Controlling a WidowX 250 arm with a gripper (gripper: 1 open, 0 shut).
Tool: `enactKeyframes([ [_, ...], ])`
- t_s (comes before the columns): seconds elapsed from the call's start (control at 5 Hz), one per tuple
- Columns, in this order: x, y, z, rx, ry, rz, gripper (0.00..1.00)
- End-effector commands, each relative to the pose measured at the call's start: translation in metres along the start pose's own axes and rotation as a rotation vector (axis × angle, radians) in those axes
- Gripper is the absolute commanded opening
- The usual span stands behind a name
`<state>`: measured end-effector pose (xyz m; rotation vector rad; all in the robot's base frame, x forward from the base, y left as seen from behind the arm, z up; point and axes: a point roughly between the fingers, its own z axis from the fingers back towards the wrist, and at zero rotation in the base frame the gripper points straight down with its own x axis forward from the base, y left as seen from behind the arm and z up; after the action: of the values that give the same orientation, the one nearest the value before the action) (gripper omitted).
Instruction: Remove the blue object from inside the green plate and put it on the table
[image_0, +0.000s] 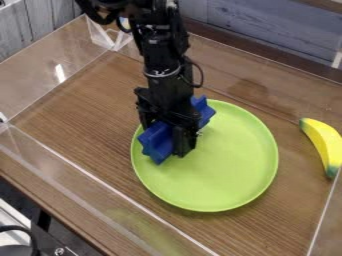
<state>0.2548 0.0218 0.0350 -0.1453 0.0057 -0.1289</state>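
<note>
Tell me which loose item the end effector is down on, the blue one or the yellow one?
The blue object, between the fingers of the end effector at the green plate. The yellow banana lies apart on the table.

Green plate: smooth plastic, soft sheen, lime. Blue object: matt, ridged, looks plastic. Table: brown wood grain, low satin gloss. Walls along the edges: clear, glossy acrylic. Gripper: black, matt finish. Banana by right edge: smooth, yellow.
</note>
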Motion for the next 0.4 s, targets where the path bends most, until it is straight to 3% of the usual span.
enactKeyframes([
  [0.0,0.0113,0.0042,0.0181,0.015,-0.073,0.004,0.0],
  [0.2,0.0121,0.0053,0.0231,0.012,-0.078,0.012,0.0],
])
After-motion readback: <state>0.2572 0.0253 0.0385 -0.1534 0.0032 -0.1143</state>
